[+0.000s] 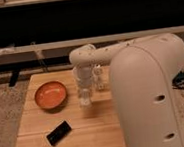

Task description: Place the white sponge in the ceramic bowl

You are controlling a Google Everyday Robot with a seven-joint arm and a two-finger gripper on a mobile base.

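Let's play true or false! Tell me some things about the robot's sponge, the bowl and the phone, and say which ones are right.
1. The sponge is already in the bowl. False: it is at the tip of the gripper, just right of the bowl.
2. The bowl is orange with nothing in it. True.
3. The gripper hangs over the phone. False: it is beside the bowl, farther back on the table.
4. The phone is black and lies flat on the table, nearer the front edge than the bowl. True.
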